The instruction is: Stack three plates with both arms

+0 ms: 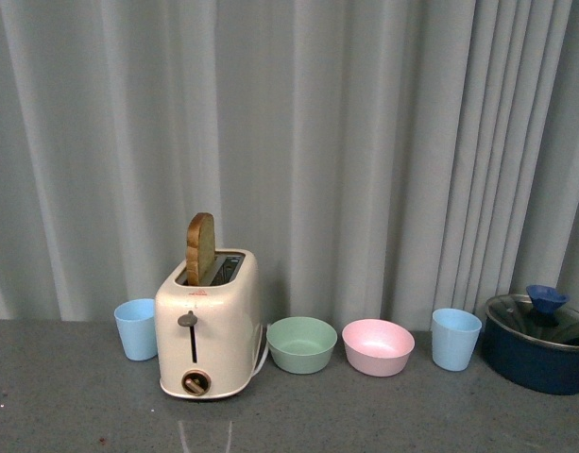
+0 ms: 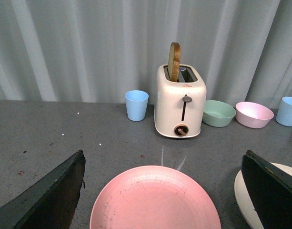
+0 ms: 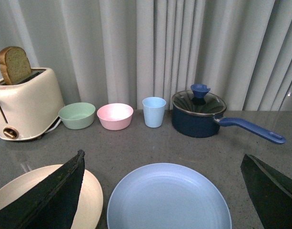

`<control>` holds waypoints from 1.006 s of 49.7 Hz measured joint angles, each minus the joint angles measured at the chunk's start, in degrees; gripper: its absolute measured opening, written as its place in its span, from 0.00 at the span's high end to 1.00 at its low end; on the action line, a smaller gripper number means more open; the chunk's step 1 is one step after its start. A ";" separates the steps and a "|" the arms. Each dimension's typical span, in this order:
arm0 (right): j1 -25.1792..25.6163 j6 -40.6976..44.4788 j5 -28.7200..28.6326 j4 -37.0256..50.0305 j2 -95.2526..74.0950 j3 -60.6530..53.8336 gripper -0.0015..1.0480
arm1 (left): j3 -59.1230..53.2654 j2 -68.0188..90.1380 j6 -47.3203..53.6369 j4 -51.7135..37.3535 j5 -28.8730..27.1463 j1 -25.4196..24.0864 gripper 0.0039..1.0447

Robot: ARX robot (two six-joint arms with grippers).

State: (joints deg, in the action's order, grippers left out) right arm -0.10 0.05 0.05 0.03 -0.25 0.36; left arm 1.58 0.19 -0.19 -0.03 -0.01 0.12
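The left hand [image 2: 163, 153] is spread wide and grips nothing; only its two dark, matte, wedge-shaped fingers [image 2: 50, 195] enter the left wrist view, both cut off by the frame edge. The pink plate [image 2: 155, 200] lies flat on the tabletop [image 2: 36, 133] between those fingers, touching neither; its near rim is cropped; its surface is matte with faint dark scuffs. The cream plate [image 2: 240, 195] lies just beside it, mostly hidden behind one finger.

The right hand [image 3: 162, 155] is likewise spread and empty; its fingers [image 3: 50, 200] are cropped in the same way. The light blue plate [image 3: 168, 198], round, shallow and smooth, lies between them, its near rim cut off. One finger covers most of the cream plate here; it appears close to the light blue plate, though contact cannot be confirmed.

The front view frames only the back row before the pleated grey curtain [image 1: 365, 142]: a light blue cup [image 1: 136, 328]; a glossy cream toaster [image 1: 209, 326] with a bread slice [image 1: 200, 248] standing upright in one slot; a green bowl [image 1: 301, 343]; a pink bowl [image 1: 378, 346]; a second light blue cup [image 1: 455, 338]; a dark blue saucepan [image 1: 539, 354] with a glass lid, cropped at the frame edge. The tabletop is grey and speckled.
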 joint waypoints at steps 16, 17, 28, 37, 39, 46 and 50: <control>0.00 0.00 0.00 0.00 0.00 0.00 0.07 | 0.00 0.00 0.00 0.00 0.02 0.00 0.06; 0.00 0.00 0.00 0.00 0.00 0.00 0.07 | 0.00 0.00 0.00 0.00 0.00 0.00 0.06; 0.00 0.00 0.00 0.00 0.00 0.00 0.07 | 0.00 0.00 0.00 0.00 0.00 0.00 0.06; 0.00 0.00 0.00 0.00 0.00 0.00 0.07 | 0.00 0.00 0.00 0.00 0.02 0.00 0.06; 0.00 0.00 0.00 0.00 0.00 0.00 0.07 | 0.00 0.00 0.00 0.00 0.02 0.00 0.06; 0.00 0.00 0.00 0.00 0.00 0.00 0.07 | 0.00 0.00 0.00 0.00 0.00 0.00 0.06; 0.00 0.00 0.00 0.00 0.00 0.00 0.07 | 0.00 0.00 0.00 0.00 0.02 0.00 0.06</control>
State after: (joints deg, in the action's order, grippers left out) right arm -0.10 0.05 0.05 0.03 -0.25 0.36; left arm 1.58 0.19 -0.19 -0.03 0.01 0.12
